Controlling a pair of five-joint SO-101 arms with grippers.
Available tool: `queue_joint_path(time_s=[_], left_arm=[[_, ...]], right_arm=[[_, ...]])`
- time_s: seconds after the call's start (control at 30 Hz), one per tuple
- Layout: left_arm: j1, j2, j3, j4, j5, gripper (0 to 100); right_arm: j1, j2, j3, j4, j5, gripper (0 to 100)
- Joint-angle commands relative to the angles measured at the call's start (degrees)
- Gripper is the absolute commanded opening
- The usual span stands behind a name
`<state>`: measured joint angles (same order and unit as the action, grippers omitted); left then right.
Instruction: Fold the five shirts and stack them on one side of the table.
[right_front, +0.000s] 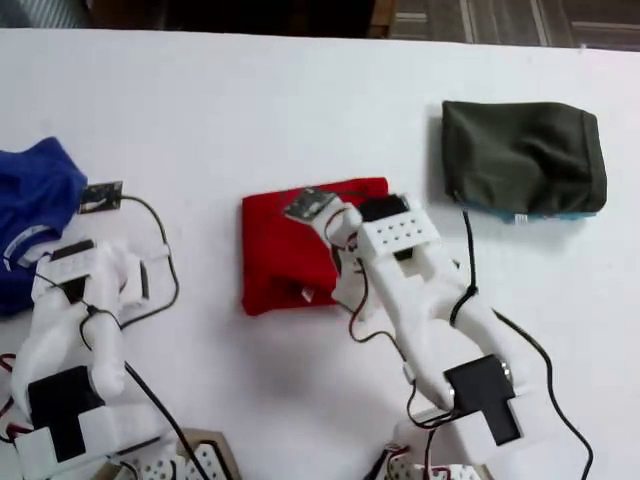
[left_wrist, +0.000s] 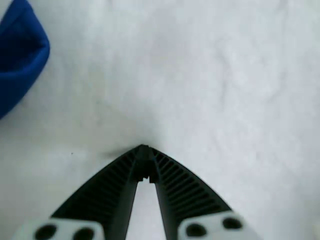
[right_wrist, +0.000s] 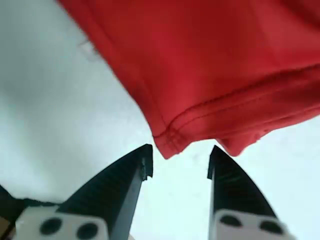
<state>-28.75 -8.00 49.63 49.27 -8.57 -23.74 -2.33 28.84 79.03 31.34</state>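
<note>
Step in hand: the red shirt (right_wrist: 200, 60) lies folded into a compact rectangle on the table (right_front: 300, 100); I judge that it is about to be taken up by a corner, either for a last fold or for carrying to the stack

Right gripper (right_wrist: 179, 159): fingers spread, pinching nothing; a hemmed corner of the red shirt sits just ahead of the gap between the tips, and a second lobe of cloth lies just ahead of one fingertip

Left gripper (left_wrist: 144, 152): fingers pressed together, empty, over bare table; the blue shirt (left_wrist: 20, 55) lies off to one side beyond the tips, well apart

Stack: a folded dark green shirt (right_front: 522, 155) rests on a teal layer (right_front: 560, 214), well apart from both pairs of fingers

Next move calls for: the right fingers advancing until the corner lies between them, one tip sliding under every layer, then closing on the full thickness; a pinch on the top layer alone would likely open the fold

Hard to make out: from above the wrist covers the right fingertips; whether the tips touch the table I cannot tell; the blue shirt is cut off at the edge and looks rumpled; the number of layers beneath the dark green shirt is unclear
</note>
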Motion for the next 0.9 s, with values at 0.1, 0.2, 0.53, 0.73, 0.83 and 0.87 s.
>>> queue_joint_path(time_s=[0.1,0.2,0.53,0.73,0.83,0.87], left_arm=[[-0.3,0.1,-1.6,0.4,-0.1,3],[-0.3,0.1,-1.6,0.4,-0.1,3],[-0.3,0.1,-1.6,0.4,-0.1,3],[-0.3,0.1,-1.6,0.4,-0.1,3],[-0.3,0.1,-1.6,0.4,-0.1,3],[-0.3,0.1,-1.6,0.4,-0.1,3]], right_arm=[[-3.5,-3.2,4.7,-8.0,-2.5,18.7],[-3.4,-3.1,5.0,-11.9,-2.6,18.7],[-3.4,1.5,4.8,-15.3,-2.2,18.7],[-3.4,3.6,4.7,-16.2,-2.2,13.3],[-3.3,1.2,4.9,-16.0,-2.3,4.1],[-2.9,0.0,4.8,-15.3,-2.4,1.6]])
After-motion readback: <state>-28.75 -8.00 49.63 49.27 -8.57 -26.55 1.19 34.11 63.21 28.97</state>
